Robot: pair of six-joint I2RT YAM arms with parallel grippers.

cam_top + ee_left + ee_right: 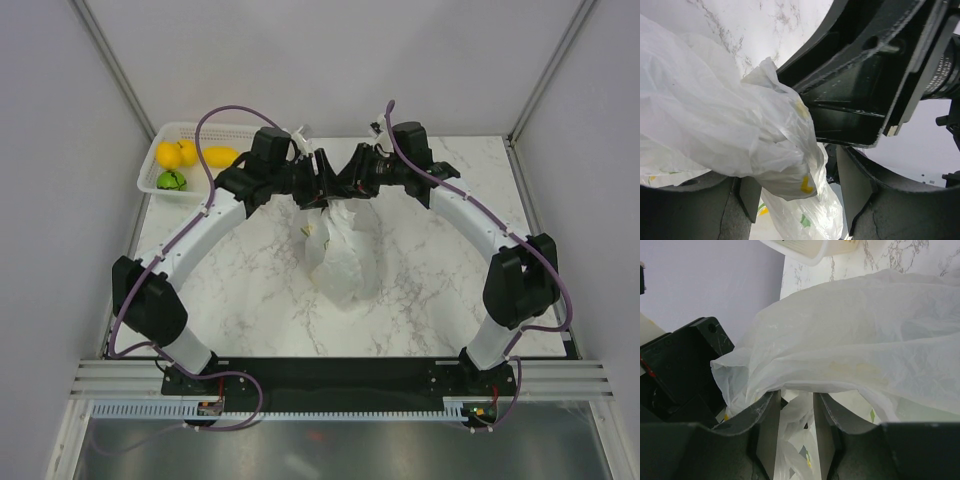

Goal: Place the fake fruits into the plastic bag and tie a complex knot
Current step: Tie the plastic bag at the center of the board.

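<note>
Crinkly white plastic bag (342, 252) lies mid-table, fake fruits (190, 160) far-left.

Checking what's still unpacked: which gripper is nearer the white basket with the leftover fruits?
Left. The left gripper is at the bag top, closer to the basket in the far-left corner; the right gripper meets it from the other side.

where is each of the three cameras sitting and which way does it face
Top external: above and behind the arm bases, looking down at the marble table, both arms, the plastic bag and the basket of fake fruits.
Left wrist: on the left arm, looking along its claw at bag film; the right arm's claw body fills the upper right.
Right wrist: on the right arm, looking past its claw at the bag, the left arm's claw at left.
Shared: all see the bag.
</note>
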